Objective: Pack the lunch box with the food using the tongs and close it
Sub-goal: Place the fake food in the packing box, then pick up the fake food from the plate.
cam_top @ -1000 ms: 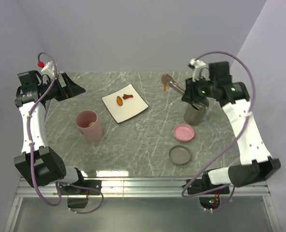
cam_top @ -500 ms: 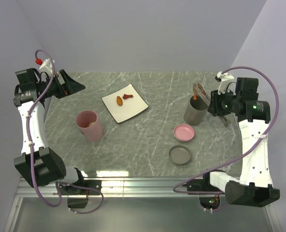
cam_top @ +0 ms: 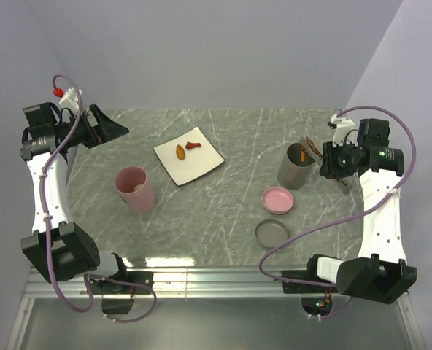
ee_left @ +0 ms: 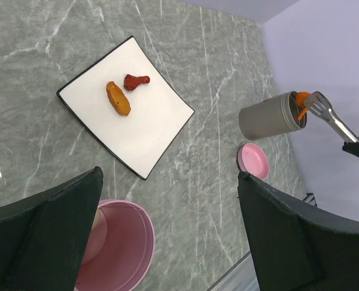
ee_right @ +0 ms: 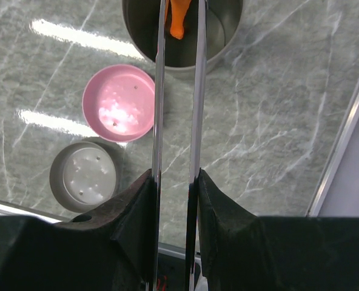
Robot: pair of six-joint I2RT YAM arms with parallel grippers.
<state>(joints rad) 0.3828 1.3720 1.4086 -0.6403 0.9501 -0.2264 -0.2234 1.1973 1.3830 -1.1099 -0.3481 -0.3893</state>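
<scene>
My right gripper [ee_right: 175, 182] is shut on the silver tongs [ee_right: 159, 91]. Their tips pinch an orange food piece [ee_right: 177, 18] at the mouth of the grey round lunch box [ee_right: 223, 36]. From above, the tongs [cam_top: 314, 152] reach left from my right gripper [cam_top: 333, 162] over the lunch box [cam_top: 295, 169]. The white square plate [ee_left: 149, 136] carries an orange piece [ee_left: 117, 98] and a red-brown piece [ee_left: 136, 81]. My left gripper [ee_left: 169, 174] hangs open and empty above a pink cup [ee_left: 116, 245] with something pale inside.
A pink lid [cam_top: 278, 200] and a grey lid [cam_top: 272, 234] lie in front of the lunch box. The pink cup [cam_top: 134, 189] stands left of centre, near the plate [cam_top: 201, 166]. The table's right edge runs close behind my right gripper.
My right arm has swung right and pulled back, bringing the tongs and orange piece from behind the lunch box to its mouth. The left arm rose slightly, then held still.
</scene>
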